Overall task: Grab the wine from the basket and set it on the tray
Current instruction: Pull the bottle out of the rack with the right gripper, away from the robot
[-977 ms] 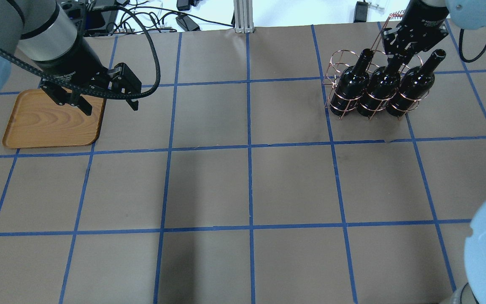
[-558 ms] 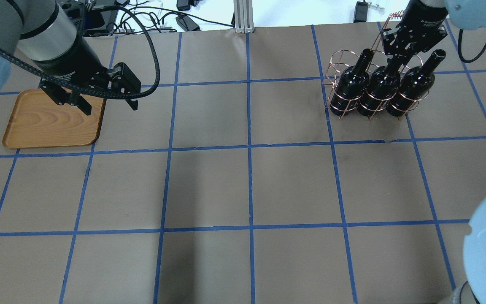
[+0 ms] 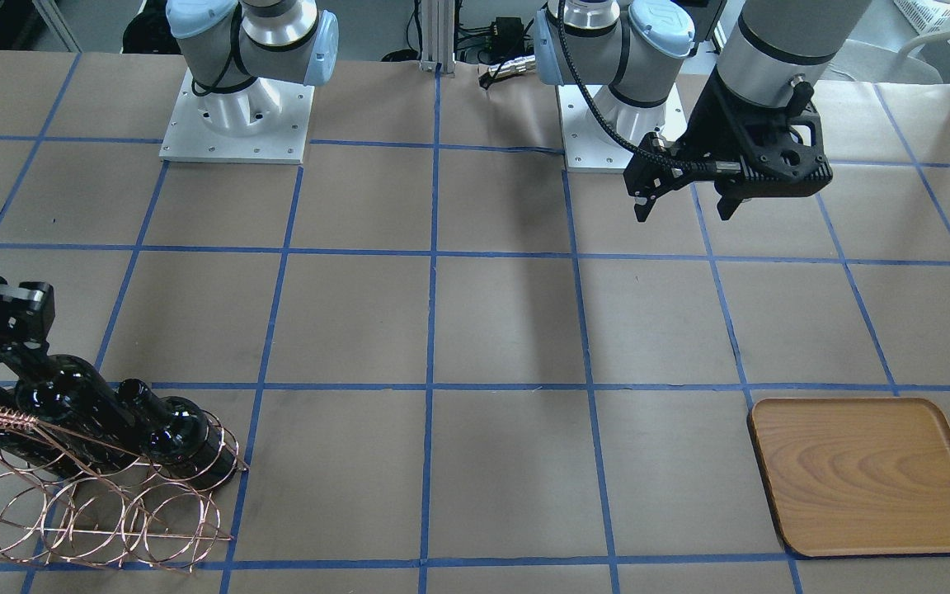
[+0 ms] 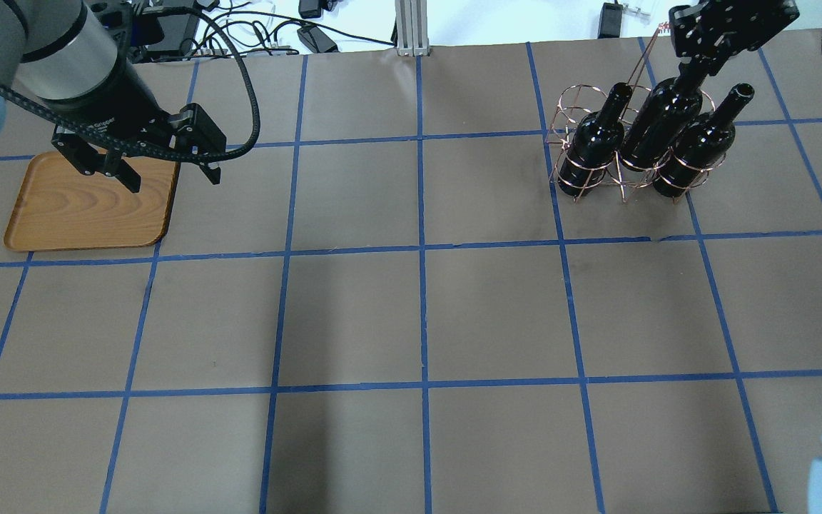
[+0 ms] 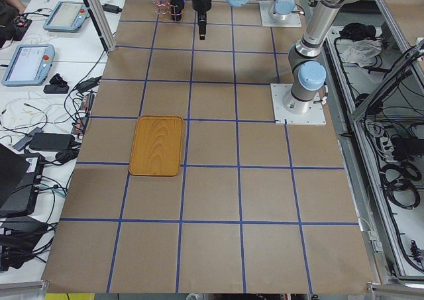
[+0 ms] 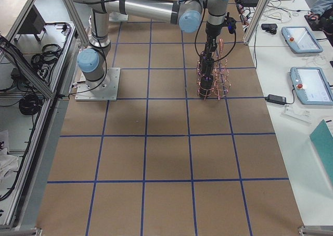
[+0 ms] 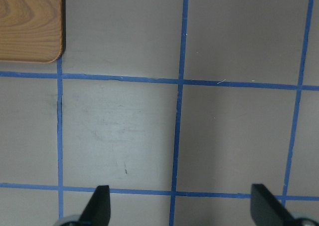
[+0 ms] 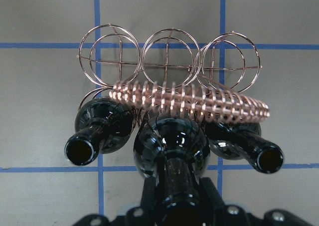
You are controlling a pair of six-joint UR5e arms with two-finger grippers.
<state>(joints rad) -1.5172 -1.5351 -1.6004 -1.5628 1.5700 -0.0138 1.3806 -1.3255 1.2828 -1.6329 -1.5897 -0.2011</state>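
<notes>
Right gripper (image 4: 698, 63) clamped on middle bottle (image 4: 657, 125) neck, bottle sticking up higher in basket (image 8: 189, 100), far right corner. Left gripper (image 4: 173, 180) fingers apart, above bare table.

Three bottles (image 4: 657, 125), one basket (image 8: 189, 100), one tray (image 4: 86, 207)

The light-brown wooden rectangular tray (image 4: 83, 214) lies near the desk's far left corner; the copper wire basket (image 8: 189, 102) stands near the far right corner, near-black glass wine bottles (image 4: 693, 153) in it.

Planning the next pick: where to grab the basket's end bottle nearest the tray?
I'd grip the end bottle by its neck, from straight above: the basket cages its body in wire loops, while the neck stands free above them.
</notes>
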